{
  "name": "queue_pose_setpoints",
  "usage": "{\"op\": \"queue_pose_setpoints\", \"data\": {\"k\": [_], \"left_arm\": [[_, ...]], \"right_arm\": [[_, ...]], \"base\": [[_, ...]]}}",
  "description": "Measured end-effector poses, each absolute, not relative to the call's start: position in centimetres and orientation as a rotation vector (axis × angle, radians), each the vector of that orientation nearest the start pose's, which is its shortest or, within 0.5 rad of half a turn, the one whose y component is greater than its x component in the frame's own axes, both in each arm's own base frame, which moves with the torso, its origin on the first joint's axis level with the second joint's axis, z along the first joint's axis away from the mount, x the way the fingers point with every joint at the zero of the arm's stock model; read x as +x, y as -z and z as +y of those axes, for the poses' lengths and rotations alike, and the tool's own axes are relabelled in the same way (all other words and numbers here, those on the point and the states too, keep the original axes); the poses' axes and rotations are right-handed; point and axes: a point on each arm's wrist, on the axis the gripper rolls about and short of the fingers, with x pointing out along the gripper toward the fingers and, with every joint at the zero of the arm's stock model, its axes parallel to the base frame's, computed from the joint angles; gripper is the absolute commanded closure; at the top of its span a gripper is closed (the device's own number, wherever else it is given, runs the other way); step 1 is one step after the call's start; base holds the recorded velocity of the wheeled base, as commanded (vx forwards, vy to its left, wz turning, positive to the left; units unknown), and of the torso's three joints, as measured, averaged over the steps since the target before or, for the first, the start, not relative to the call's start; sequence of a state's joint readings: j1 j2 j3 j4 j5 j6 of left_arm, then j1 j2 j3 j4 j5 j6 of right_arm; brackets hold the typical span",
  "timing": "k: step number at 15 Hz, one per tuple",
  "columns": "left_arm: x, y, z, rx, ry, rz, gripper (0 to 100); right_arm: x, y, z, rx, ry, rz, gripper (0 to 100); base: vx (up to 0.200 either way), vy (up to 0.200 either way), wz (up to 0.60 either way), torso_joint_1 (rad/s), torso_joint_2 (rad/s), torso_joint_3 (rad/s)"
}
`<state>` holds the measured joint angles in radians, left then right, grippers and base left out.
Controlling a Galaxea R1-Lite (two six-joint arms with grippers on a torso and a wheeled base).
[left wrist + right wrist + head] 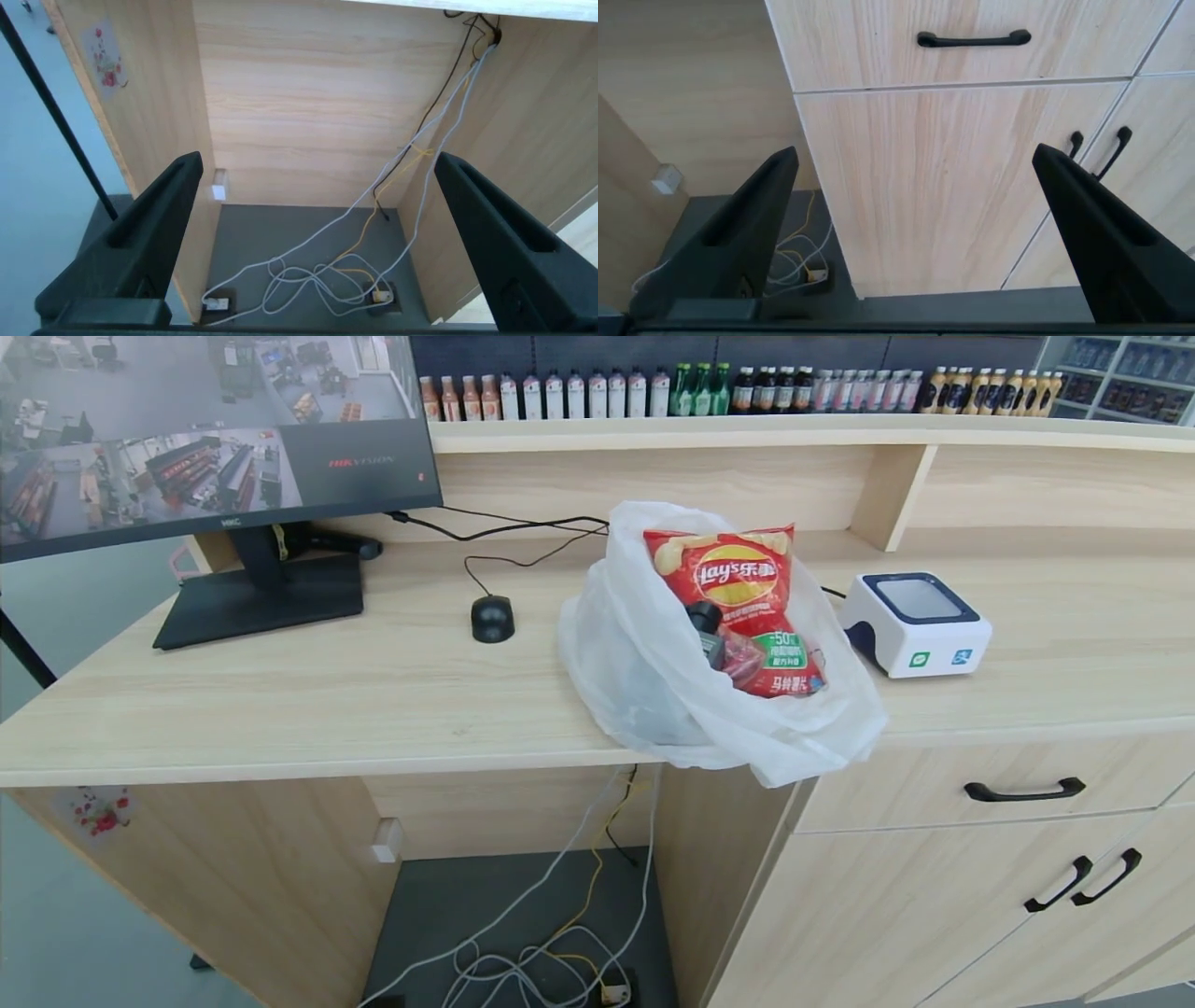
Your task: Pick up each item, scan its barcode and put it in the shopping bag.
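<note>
Left gripper (pixel 318 238) gapes wide, cables (pixel 308 280) between its fingers; right gripper (pixel 915 238) equally wide, cupboard door (pixel 924 177) between its fingers.

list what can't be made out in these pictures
Head view: the lower contents of the shopping bag, veiled by its cloudy plastic and the chips bag.
Head view: the dark-capped item beside the chips, mostly covered; its kind is unclear.
Head view: the shelf bottles, labels too small to tell.
Head view: the monitor, cut off by the left and upper edges.
</note>
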<state>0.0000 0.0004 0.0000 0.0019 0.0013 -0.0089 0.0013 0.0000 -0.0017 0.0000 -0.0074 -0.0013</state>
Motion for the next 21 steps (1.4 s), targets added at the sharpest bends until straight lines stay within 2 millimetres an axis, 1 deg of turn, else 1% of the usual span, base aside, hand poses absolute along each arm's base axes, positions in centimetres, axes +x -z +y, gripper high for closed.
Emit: {"op": "queue_pose_setpoints", "data": {"k": [19, 21], "left_arm": [[-2.28, -7.53, 0.0, -0.011, -0.001, 0.002, 0], [-2.28, -7.54, 0.0, -0.01, -0.001, 0.001, 0]], "right_arm": [[-2.29, -7.6, -0.02, -0.001, 0.006, -0.002, 0], [-2.29, -7.6, -0.02, -0.001, 0.006, -0.002, 0]], "base": [[0.0, -0.2, 0.0, 0.004, 0.0, 0.001], [0.0, 0.0, 0.0, 0.0, 0.0, 0.0]]}}
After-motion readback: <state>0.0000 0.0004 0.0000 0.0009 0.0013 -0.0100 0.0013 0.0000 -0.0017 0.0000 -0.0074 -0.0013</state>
